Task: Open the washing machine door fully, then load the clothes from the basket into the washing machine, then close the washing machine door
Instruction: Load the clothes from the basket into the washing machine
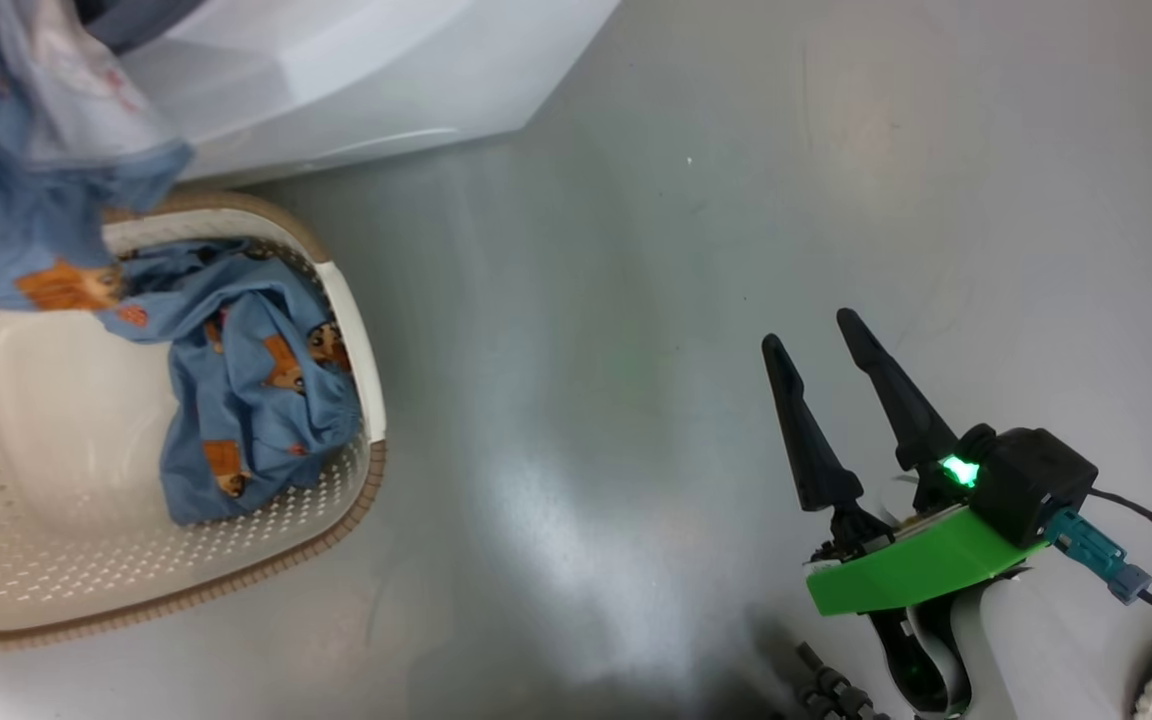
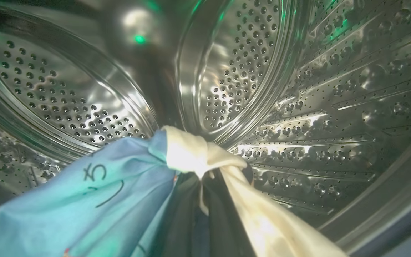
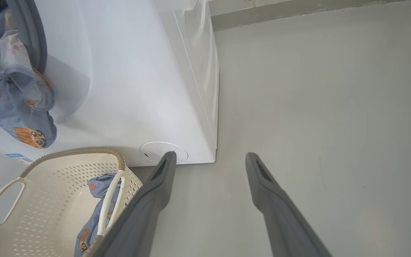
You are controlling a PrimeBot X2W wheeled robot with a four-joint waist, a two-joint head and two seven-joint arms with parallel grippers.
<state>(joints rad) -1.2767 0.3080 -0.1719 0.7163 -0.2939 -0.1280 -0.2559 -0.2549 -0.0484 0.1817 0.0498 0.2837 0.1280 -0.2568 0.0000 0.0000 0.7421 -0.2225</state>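
Left gripper [image 2: 205, 192]: deep inside the steel drum [image 2: 298, 107] of the washing machine [image 3: 137, 89], fingers clamped on the clothes [image 2: 95, 192], a light-blue garment with a cream-white piece [image 2: 191, 153] bunched over the fingertips. Held bundle: long axis runs from the drum back out through the machine's mouth; its tail [image 3: 20, 107] hangs past the grey gasket [image 3: 34, 35] down the machine's front, above the basket [image 1: 56, 560]. Judged need: reach further in before letting go, or the tail is left outside. Basket: on the floor [image 1: 686, 250] just before the machine's front, holding one more bear-print garment [image 1: 256, 380]. Right gripper [image 1: 809, 332]: fingers spread wide, empty, over bare floor off the machine's front corner, well apart from the basket.
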